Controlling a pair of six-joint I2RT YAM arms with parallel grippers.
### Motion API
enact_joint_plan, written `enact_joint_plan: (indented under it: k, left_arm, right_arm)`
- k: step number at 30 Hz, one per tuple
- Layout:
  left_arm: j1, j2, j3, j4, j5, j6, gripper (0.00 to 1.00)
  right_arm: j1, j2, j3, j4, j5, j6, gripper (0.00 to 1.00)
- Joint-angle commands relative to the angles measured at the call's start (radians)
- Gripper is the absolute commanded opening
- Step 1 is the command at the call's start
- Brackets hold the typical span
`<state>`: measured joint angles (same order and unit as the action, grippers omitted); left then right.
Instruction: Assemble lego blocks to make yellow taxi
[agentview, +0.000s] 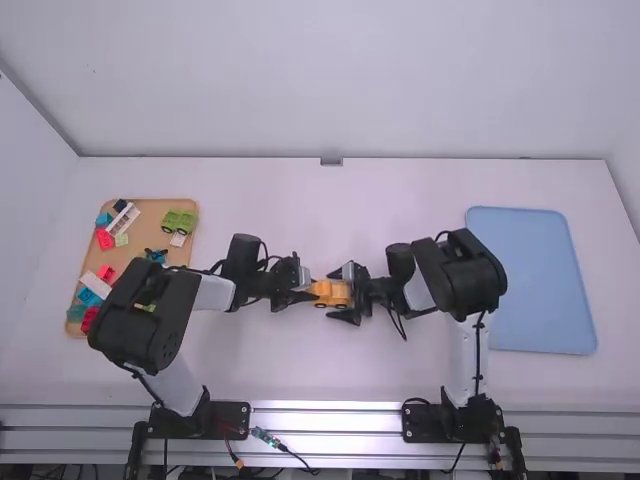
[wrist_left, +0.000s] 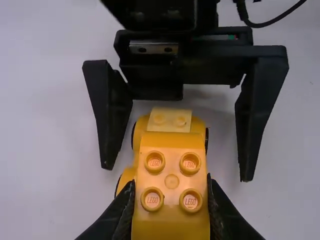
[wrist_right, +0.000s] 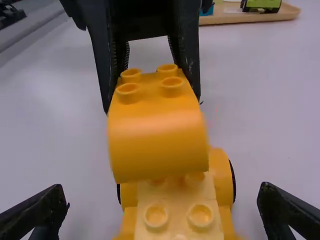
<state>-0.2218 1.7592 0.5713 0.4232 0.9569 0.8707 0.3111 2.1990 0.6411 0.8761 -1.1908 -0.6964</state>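
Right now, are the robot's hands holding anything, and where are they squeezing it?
The left gripper holds the curved yellow block by its two sides, at the bumpy end. The right gripper is open around the car, holding nothing.

Block tray left, other tray right on table — between them wheeled base, brick above.
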Motion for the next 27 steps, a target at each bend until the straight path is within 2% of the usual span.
enact_joint_plan:
  k: [1, 4, 9, 16, 22, 27]
  left_arm:
    - [-0.007, -0.024, 0.011, -0.013, 0.056, -0.010, 0.02]
    - [-0.008, -0.024, 0.038, -0.067, 0.067, 0.027, 0.02]
    - [-0.008, -0.024, 0.077, -0.153, 0.077, 0.068, 0.02]
    - [-0.003, -0.024, 0.081, -0.149, 0.076, 0.061, 0.02]
    - [-0.003, -0.024, 0.081, -0.149, 0.075, 0.062, 0.02]
    - [-0.003, -0.024, 0.081, -0.142, 0.072, 0.061, 0.02]
  right_arm:
    - [-0.002, 0.014, 0.034, -0.042, -0.071, -0.055, 0.98]
    - [0.006, 0.014, 0.046, -0.101, -0.060, -0.108, 0.96]
    - [0.015, 0.014, 0.048, -0.111, -0.033, -0.113, 0.92]
    - [0.008, 0.014, 0.033, -0.088, 0.019, -0.078, 0.83]
    - [0.029, 0.014, 0.034, -0.074, 0.108, -0.023, 0.80]
    - [0.065, 0.014, 0.033, -0.072, 0.200, 0.022, 0.82]
